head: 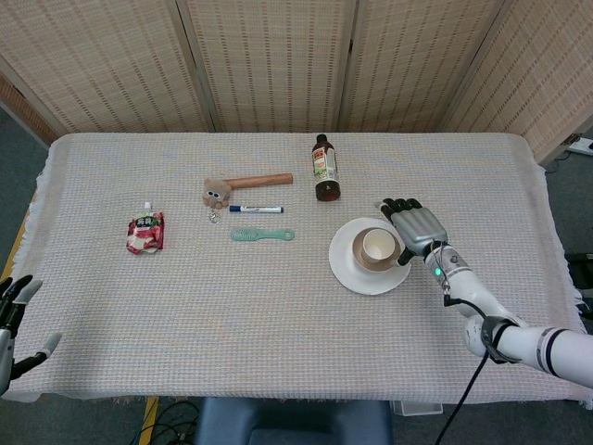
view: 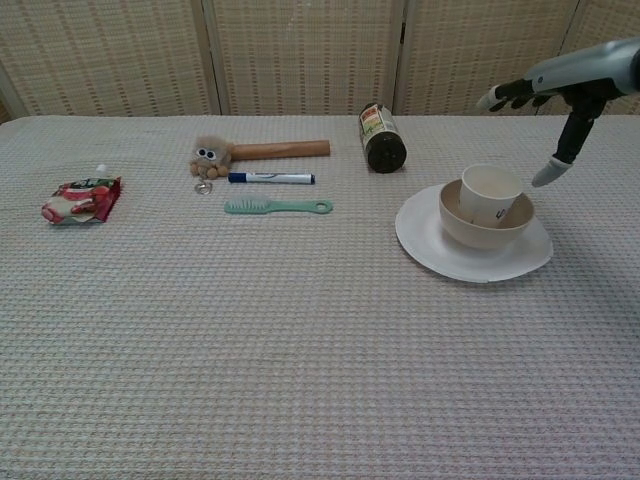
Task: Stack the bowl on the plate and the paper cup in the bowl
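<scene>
Paper cup sits in the bowl, and the bowl sits on the plate, on the right side of the table. The cup leans a little to one side, its open mouth facing up. My right hand is just to the right of the cup and a bit above it, not touching it. Its fingers are spread apart and hold nothing. My left hand is far away at the near left edge, open too and holding nothing. I think the stacking is done. If the cup needs a nudge to stand straight, my right hand is much nearer.
</scene>
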Robot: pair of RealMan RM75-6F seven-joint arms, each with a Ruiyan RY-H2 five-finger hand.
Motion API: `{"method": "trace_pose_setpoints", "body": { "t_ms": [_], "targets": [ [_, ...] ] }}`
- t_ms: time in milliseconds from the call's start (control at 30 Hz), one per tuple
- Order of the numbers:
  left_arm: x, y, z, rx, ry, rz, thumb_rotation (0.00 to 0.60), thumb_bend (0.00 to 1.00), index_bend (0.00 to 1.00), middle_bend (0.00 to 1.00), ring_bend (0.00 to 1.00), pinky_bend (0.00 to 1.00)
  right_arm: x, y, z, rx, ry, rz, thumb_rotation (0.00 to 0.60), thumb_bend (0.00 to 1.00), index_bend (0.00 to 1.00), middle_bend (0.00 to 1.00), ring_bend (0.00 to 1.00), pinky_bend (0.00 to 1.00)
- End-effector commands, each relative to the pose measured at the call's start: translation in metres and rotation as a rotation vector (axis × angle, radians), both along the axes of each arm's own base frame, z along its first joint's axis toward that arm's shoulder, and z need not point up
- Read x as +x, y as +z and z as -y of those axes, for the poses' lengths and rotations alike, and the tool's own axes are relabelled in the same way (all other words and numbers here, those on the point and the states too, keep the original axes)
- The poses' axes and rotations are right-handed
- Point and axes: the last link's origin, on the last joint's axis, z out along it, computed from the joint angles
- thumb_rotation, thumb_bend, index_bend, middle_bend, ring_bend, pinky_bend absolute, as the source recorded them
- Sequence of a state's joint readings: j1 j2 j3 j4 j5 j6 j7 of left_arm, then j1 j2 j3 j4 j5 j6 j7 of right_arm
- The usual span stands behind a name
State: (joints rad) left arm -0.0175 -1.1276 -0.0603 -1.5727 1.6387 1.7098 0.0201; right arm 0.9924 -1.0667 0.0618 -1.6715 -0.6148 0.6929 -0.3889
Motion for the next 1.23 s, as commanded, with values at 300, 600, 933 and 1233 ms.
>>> {"method": "trace_pose_setpoints", "body": {
  "t_ms": [300, 600, 933, 1233],
  "targets": [
    [0.005, -0.011, 0.000, -0.028, -0.014, -0.040, 0.600, 0.26, 0.16, 0.16, 0.11, 0.45, -0.047, 0.077, -0.103, -0.240, 0.159, 0.164, 0.600, 0.08, 0.00, 0.00, 0.00, 0.00],
    [0.007, -0.019, -0.002, -0.050, -0.017, -0.066, 0.600, 0.26, 0.16, 0.16, 0.11, 0.45, -0.113, 0.066, -0.158, -0.402, 0.206, 0.114, 0.600, 0.07, 0.00, 0.00, 0.00, 0.00],
    [0.004, -0.025, -0.007, -0.073, -0.006, -0.081, 0.600, 0.26, 0.16, 0.16, 0.11, 0.45, -0.146, 0.057, -0.179, -0.468, 0.171, 0.142, 0.600, 0.07, 0.00, 0.00, 0.00, 0.00],
    [0.005, -0.027, -0.012, -0.083, -0.019, -0.073, 0.600, 0.26, 0.16, 0.16, 0.11, 0.45, -0.147, 0.050, -0.187, -0.447, 0.167, 0.109, 0.600, 0.07, 0.00, 0.00, 0.00, 0.00]
  ]
}}
